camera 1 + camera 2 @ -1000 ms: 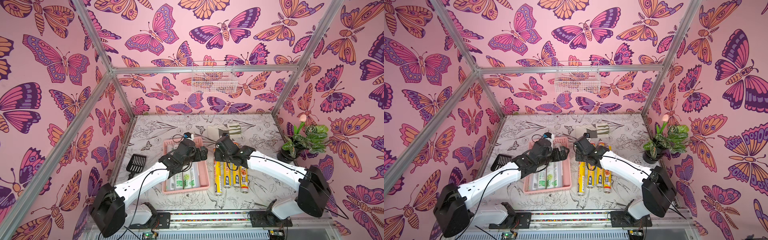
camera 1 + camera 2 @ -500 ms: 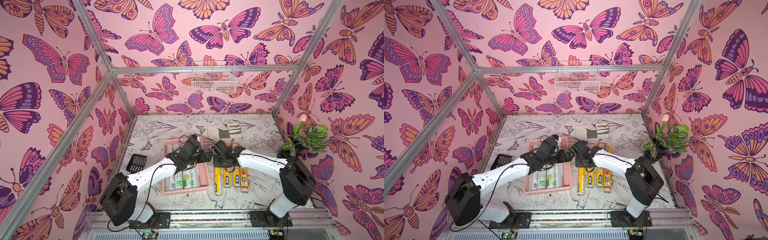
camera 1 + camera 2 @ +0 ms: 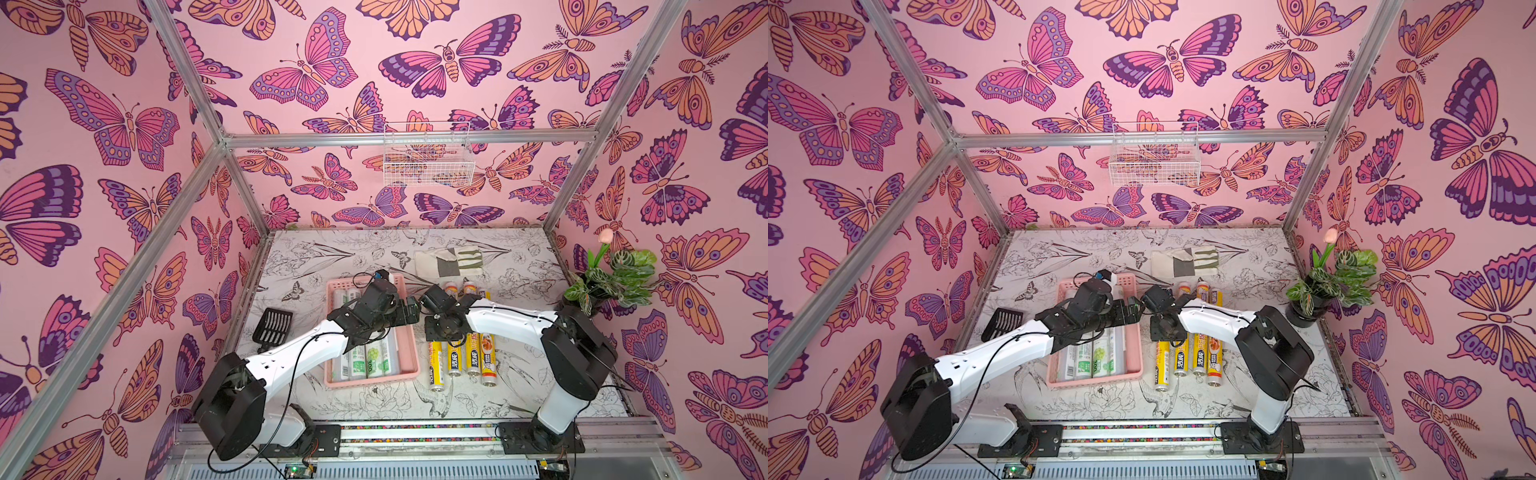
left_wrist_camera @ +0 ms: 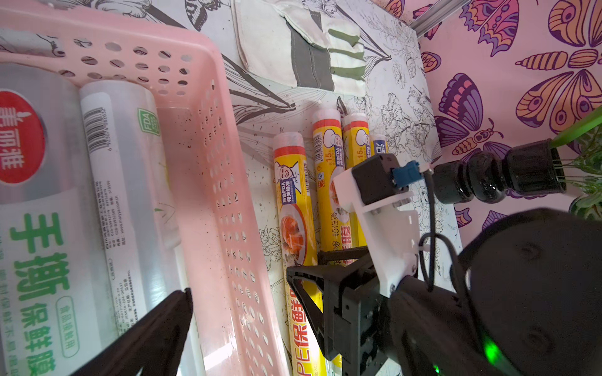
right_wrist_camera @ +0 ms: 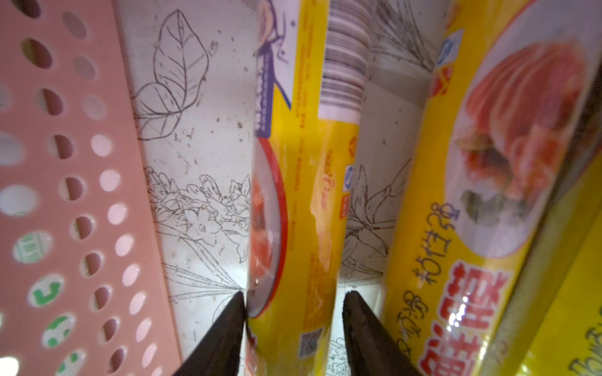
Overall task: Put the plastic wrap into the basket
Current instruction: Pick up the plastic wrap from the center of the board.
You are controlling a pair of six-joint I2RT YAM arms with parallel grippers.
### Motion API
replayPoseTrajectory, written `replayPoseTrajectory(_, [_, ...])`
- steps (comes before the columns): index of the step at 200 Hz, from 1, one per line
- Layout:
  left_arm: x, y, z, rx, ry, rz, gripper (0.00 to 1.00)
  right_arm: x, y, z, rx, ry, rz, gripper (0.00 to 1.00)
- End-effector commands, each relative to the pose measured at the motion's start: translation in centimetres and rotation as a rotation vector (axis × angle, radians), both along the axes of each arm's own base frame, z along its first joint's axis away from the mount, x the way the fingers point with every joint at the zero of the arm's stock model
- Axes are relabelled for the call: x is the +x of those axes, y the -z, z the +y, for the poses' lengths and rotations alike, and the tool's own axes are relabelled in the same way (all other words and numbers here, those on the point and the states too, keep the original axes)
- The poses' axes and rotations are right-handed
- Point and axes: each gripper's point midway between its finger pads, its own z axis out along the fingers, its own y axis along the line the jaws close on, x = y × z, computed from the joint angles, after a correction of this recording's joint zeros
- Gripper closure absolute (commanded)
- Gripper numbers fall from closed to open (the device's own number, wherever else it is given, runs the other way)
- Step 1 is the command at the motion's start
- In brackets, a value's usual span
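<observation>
The yellow roll [image 5: 293, 195] beside the basket [image 5: 122, 123] is straddled, jaws apart, by the right gripper [image 5: 293, 301] for lifting; the left gripper [image 3: 411, 309] cannot be judged.

Lower left in the left wrist view, green "手撕保鲜膜" runs along a whitish roll [image 4: 39, 276] in the pink basket [image 4: 208, 136]. A second whitish roll [image 4: 123, 182] bears an "FDA" badge. At centre, a yellow roll [image 4: 294, 211] reads "PE保鲜", and the next yellow roll [image 4: 329, 182] reads "15".
</observation>
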Motion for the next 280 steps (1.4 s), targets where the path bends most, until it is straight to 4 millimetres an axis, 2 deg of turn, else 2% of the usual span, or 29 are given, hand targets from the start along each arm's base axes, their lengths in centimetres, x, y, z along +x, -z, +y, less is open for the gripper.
replayPoseTrajectory(1, [0.0, 0.5, 0.3, 0.015, -0.012, 0.001, 0.0, 0.3, 0.3, 0.2, -0.008, -0.001, 0.015, 0.49])
replayPoseTrajectory(37, [-0.1, 0.7, 0.4, 0.018, -0.011, 0.005, 0.0, 0.3, 0.5, 0.5, -0.003, 0.005, 0.018, 0.53])
replayPoseTrajectory(65, [-0.1, 0.6, 0.5, 0.022, -0.017, 0.002, 0.0, 0.7, -0.4, 0.2, 0.006, 0.022, -0.013, 0.61])
replayPoseTrajectory(134, [0.0, -1.0, 1.4, 0.013, -0.046, -0.051, 0.0, 1.8, -6.7, -0.3, 0.09, 0.053, -0.171, 0.66])
replayPoseTrajectory(138, [0.0, -1.1, 1.6, 0.015, -0.052, -0.057, 0.0, 1.8, -8.0, -0.3, 0.116, 0.055, -0.196, 0.66])
replayPoseTrajectory(156, [0.1, -1.1, 2.4, 0.028, -0.088, -0.074, 0.0, 2.0, -10.0, 0.1, 0.156, 0.046, -0.232, 0.65])
replayPoseTrajectory(159, [0.0, -2.2, 2.7, 0.008, -0.094, -0.098, 0.0, 2.1, -10.2, 0.2, 0.162, 0.043, -0.236, 0.65])
replayPoseTrajectory(193, [-0.2, -3.2, 4.4, 0.009, -0.151, -0.145, 0.0, 2.4, -13.2, 2.4, 0.277, -0.015, -0.275, 0.65])
replayPoseTrajectory(248, [-0.9, -4.3, 8.9, 0.021, -0.31, -0.242, 0.0, 2.4, -15.8, 7.3, 0.399, -0.119, -0.254, 0.65])
replayPoseTrajectory(252, [-1.0, -4.3, 9.2, 0.025, -0.317, -0.249, 0.0, 2.5, -14.7, 7.9, 0.383, -0.128, -0.232, 0.65])
replayPoseTrajectory(280, [-1.5, -4.8, 10.8, 0.021, -0.365, -0.286, 0.0, 2.3, -13.5, 10.1, 0.347, -0.171, -0.199, 0.65])
